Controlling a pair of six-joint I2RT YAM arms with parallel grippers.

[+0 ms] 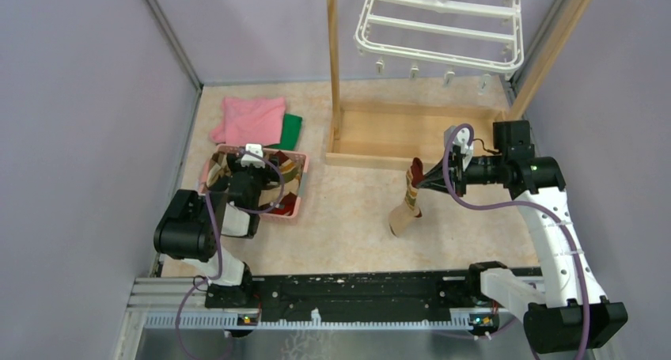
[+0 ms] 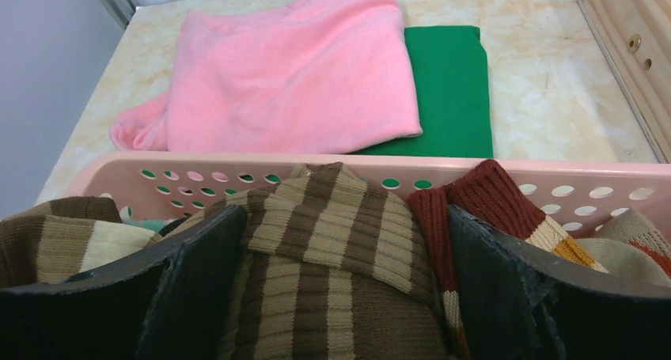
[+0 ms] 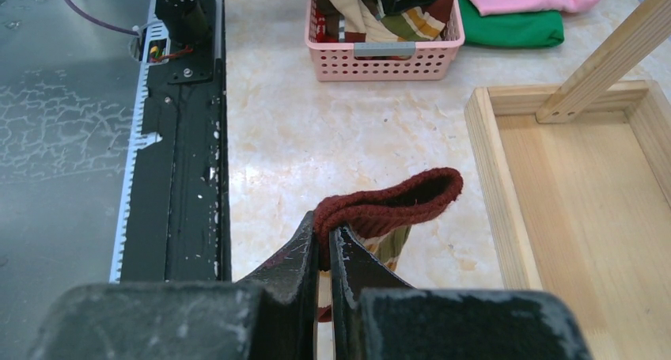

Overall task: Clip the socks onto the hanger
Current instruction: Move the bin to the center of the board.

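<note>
My right gripper (image 3: 324,237) is clenched on the red cuff of a banded sock (image 1: 407,206). The sock hangs below the fingers over the table (image 1: 348,210), just in front of the wooden frame base (image 1: 396,130); I can't tell if the toe touches down. My left gripper (image 2: 344,225) is down in the pink basket (image 2: 554,170) with its jaws spread wide, either side of a brown-and-cream sock (image 2: 316,202) and not pinching it. More socks are piled around it. The hanger (image 1: 439,58) hangs high at the back, well apart from both grippers, with no sock on the clips I can see. The pink cloth (image 1: 253,119) and green cloth (image 1: 291,130) lie behind the basket.
</note>
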